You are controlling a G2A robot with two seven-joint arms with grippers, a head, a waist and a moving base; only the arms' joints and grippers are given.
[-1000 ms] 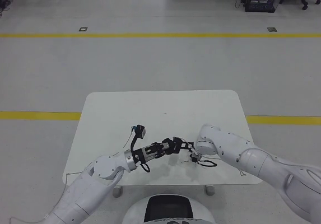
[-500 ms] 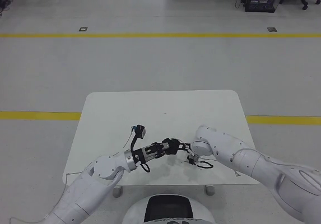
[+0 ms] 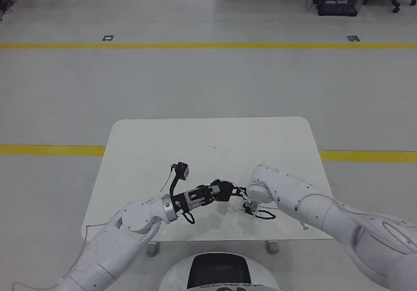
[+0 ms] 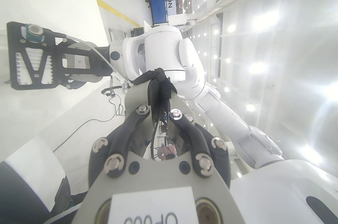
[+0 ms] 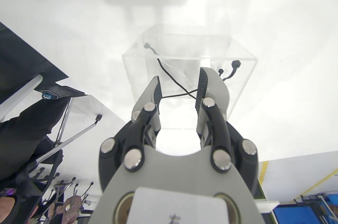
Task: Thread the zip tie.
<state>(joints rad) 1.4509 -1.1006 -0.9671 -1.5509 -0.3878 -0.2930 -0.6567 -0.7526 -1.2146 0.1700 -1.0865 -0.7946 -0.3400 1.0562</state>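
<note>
At the front middle of the white table [image 3: 208, 138] my two arms meet. My left gripper [image 3: 225, 190] [image 4: 158, 89] is shut on a black zip tie [image 4: 159, 78], whose bunched end sticks out past the fingertips. The right arm's wrist [image 3: 264, 190] is right beside it. My right gripper [image 5: 179, 82] is open; thin black zip tie strands [image 5: 184, 91] cross in the gap between its fingers, in front of a clear box [image 5: 190, 58]. I cannot tell whether those strands touch the pads.
A black camera bracket [image 3: 182, 171] [image 4: 31, 58] sticks up from the left forearm. More black zip tie ends [image 5: 235, 65] show at the clear box's side. The far half of the table is bare white surface.
The right arm has shifted slightly left, closing in on the left gripper. The left arm has stayed put with the zip tie held.
</note>
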